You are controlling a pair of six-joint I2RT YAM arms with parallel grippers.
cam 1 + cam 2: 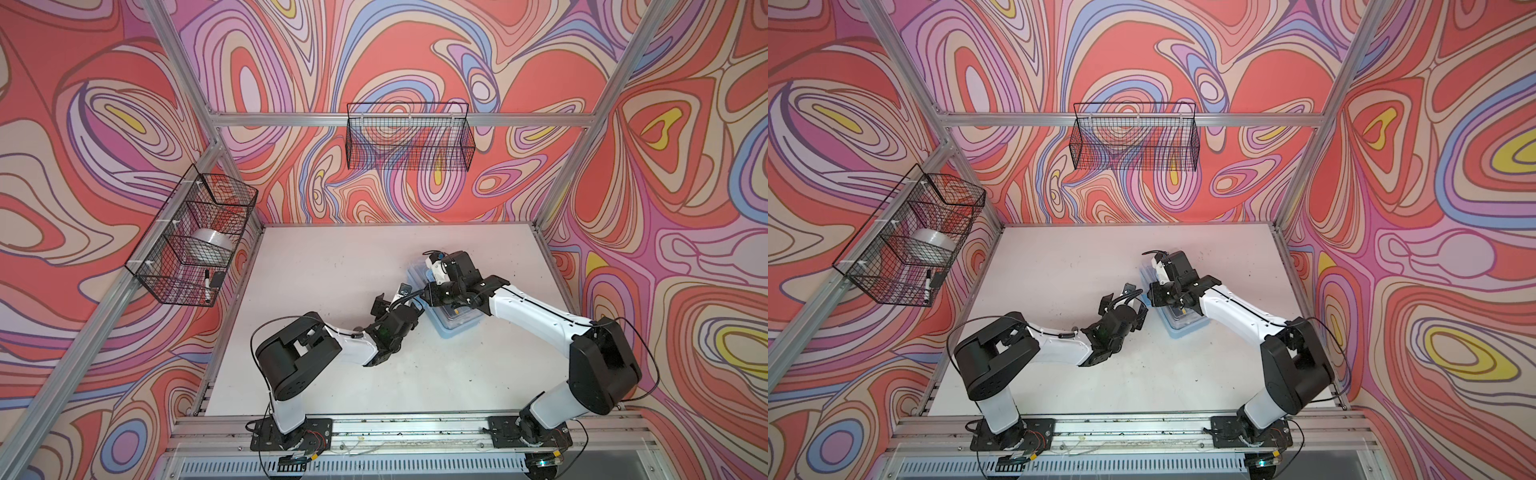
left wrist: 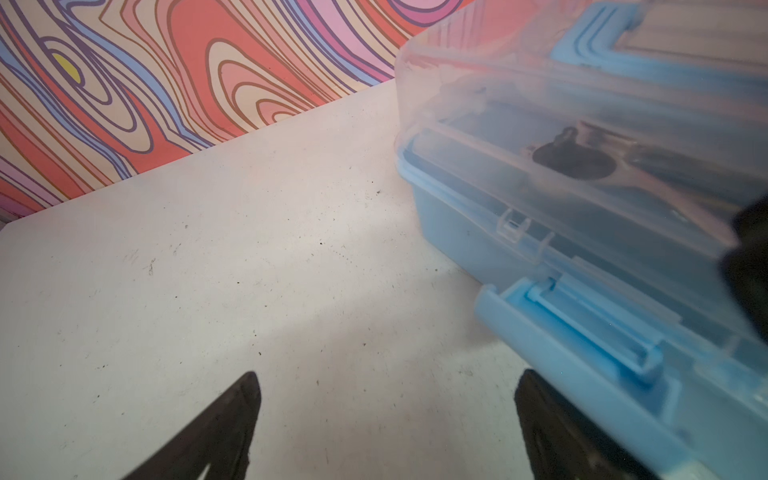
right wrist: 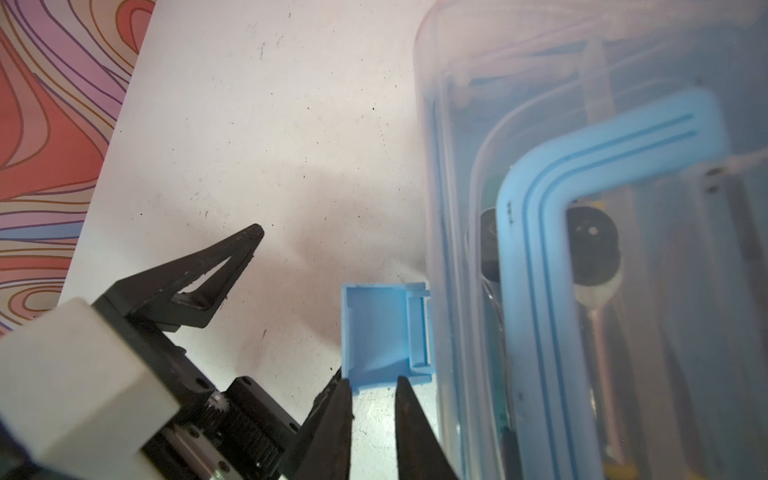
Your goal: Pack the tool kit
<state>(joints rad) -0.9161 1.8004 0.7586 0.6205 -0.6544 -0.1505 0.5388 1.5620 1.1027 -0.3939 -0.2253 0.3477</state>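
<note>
A rectangular light-blue plastic case (image 1: 455,328) with a clear lid (image 2: 519,104) lies flat on the white table (image 1: 332,266), lid on top. It looks hard, smooth and slippery. The shell seems light, though the steel inside should give it weight, so the blue U-shaped handle (image 3: 540,249) lying flat on top looks the surest hold. One blue latch (image 3: 374,332) sticks out unfastened. At that latch the right gripper (image 3: 378,399) has its jaws nearly together; whether they pinch it I cannot tell. Just beside the case the left gripper (image 1: 392,296) gapes wide, empty. I count one case, one handle and one round-headed ratchet (image 2: 573,162) visible inside, and two black wire baskets (image 1: 409,137) well apart from the case.
</note>
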